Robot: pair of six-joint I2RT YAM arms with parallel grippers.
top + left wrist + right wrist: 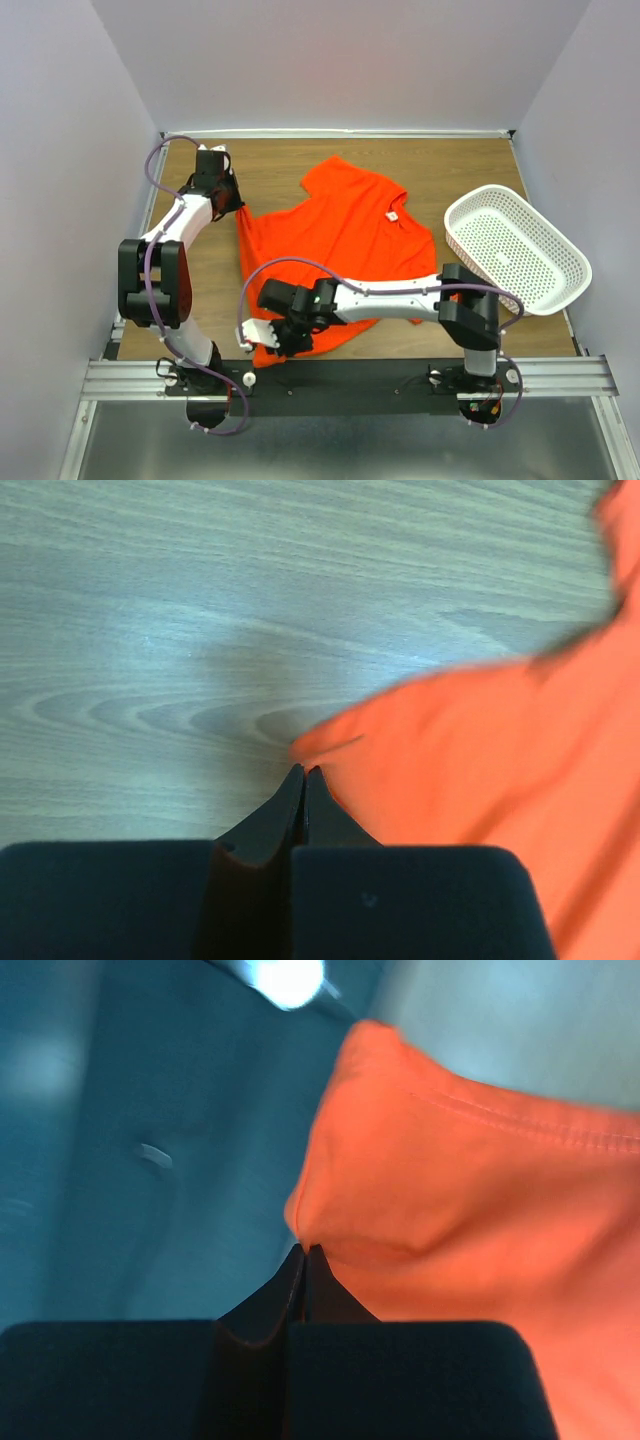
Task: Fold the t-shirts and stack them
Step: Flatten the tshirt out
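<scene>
Right of the orange t-shirt (340, 240) sits the white basket (515, 250).

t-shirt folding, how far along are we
Done: nothing folded yet; the orange t-shirt lies spread and rumpled on the table. In hand: the left tool is shut on its far left corner and the right tool on a near hem corner, apparently set for a first fold. Left: every fold, then stacking; only one shirt is in view.

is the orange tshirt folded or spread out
Spread out: the orange t-shirt lies mostly flat on the table, its collar label showing.
</scene>
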